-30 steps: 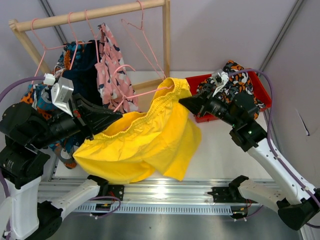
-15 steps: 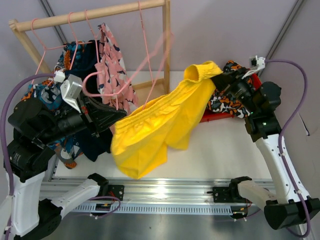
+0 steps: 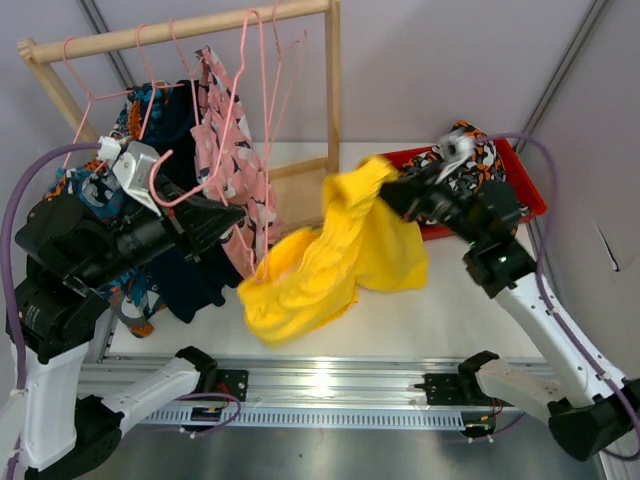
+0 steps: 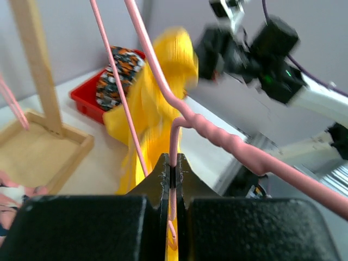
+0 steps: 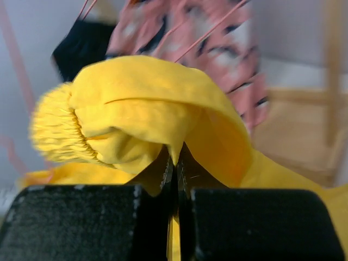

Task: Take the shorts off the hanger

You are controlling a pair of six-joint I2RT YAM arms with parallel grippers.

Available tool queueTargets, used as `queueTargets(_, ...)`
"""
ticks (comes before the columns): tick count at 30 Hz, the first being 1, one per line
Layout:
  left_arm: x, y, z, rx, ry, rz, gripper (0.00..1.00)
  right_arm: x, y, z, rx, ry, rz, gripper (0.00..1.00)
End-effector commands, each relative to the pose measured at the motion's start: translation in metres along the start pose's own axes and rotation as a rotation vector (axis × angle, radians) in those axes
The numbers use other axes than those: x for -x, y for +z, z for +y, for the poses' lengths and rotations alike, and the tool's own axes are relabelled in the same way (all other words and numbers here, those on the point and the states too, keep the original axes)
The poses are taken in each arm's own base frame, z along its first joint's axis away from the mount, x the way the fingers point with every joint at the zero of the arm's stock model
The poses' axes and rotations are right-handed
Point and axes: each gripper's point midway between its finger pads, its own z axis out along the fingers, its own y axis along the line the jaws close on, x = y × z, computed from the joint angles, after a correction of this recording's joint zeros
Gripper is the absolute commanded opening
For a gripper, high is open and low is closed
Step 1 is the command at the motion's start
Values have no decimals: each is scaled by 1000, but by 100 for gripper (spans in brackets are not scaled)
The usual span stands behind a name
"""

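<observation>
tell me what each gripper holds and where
Left gripper pinches the pink hanger by its wire; right gripper clamps the yellow shorts at a fold by the waistband.

overhead wide, wrist views close, sharing the shorts (image 3: pixel 330 250).

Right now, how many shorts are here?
5: yellow shorts in the right gripper; pink shorts, navy shorts, blue-orange shorts on the rack; orange-black shorts in the bin. Others may be hidden.

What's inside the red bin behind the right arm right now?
Orange-black patterned shorts lie heaped in the red bin. The right arm and the yellow shorts cover its near side, so anything else inside cannot be seen.
</observation>
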Motion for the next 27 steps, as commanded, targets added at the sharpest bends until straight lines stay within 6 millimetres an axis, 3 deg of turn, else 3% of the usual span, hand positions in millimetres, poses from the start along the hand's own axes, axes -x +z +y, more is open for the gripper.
queueTargets(1,37,17,39,195,39,-112,0,-53,5,79,192,-93,126,0)
queueTargets(2,25,24,58,277,15,-55,0,-57,5,88,209,-96,145,0)
queueTargets(3,16,38,93,418,7,4,0,-58,6,93,214,-100,149,0)
queueTargets(4,19,36,104,488,6,17,0,-64,4,91,188,-110,182,0)
queueTargets(7,-3,32,131,626,0,120,0,-19,3,77,29,-186,99,0)
queueTargets(8,-14,32,135,635,-3,143,0,4,6,55,-82,-250,55,0)
queueTargets(9,-26,32,138,641,-14,163,0,52,4,63,-102,-277,-39,0)
queueTargets(11,-29,20,126,604,-21,140,0,96,3,53,-165,-304,-95,0)
queueTargets(12,-46,20,128,604,-38,177,0,148,2,45,-218,-330,-195,0)
queueTargets(14,-50,10,121,586,-42,168,0,192,1,37,-269,-357,-275,0)
queueTargets(15,-58,8,122,592,-44,191,0,204,14,9,-331,-369,-280,0)
queueTargets(16,-60,4,122,595,-41,191,0,242,5,26,-321,-403,-372,0)
queueTargets(19,-66,0,128,623,-23,214,0,284,16,3,-389,-458,-455,0)
queueTargets(21,-67,4,133,636,-14,223,0,298,21,-14,-433,-479,-494,0)
queueTargets(24,-65,16,141,643,-11,231,0,301,31,-56,-526,-492,-513,0)
queueTargets(25,-60,19,142,643,-6,223,0,300,30,-70,-555,-492,-509,0)
queueTargets(26,-57,24,145,643,-1,220,0,283,38,-93,-589,-472,-466,0)
queueTargets(27,-58,35,150,638,1,238,0,277,40,-102,-600,-465,-463,0)
